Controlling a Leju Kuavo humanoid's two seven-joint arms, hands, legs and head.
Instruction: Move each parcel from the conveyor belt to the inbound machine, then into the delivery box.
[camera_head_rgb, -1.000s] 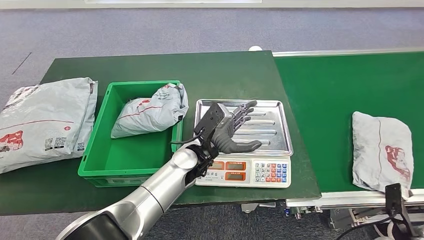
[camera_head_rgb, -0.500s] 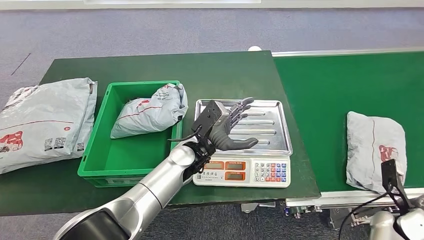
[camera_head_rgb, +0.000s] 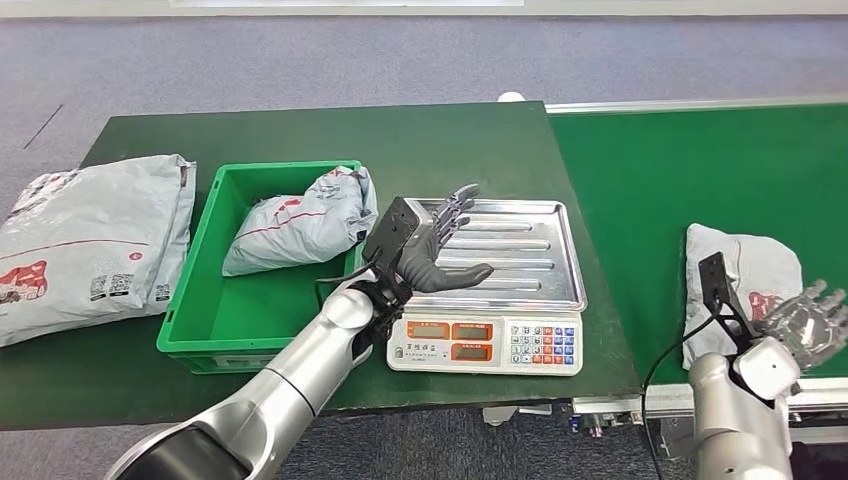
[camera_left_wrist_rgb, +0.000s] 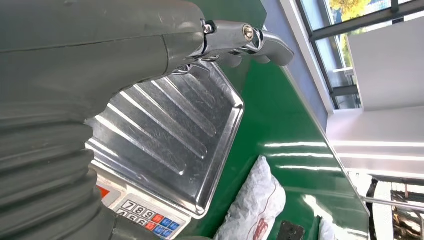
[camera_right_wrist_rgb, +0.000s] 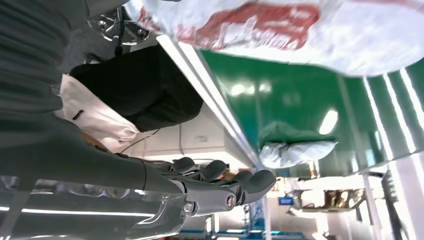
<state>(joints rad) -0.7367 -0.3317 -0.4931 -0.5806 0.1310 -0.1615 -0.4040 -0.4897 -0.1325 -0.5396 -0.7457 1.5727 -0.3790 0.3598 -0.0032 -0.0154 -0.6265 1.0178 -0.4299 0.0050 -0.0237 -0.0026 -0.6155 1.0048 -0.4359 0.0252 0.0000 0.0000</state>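
Meanwhile both hands, left (camera_head_rgb: 430, 255) and right (camera_head_rgb: 805, 325), spread empty fingers over green table (camera_head_rgb: 300, 135)

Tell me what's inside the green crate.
One grey parcel lies in the green crate, leaning over its right wall. The floor beside it is bare; what lies under the parcel is hidden.
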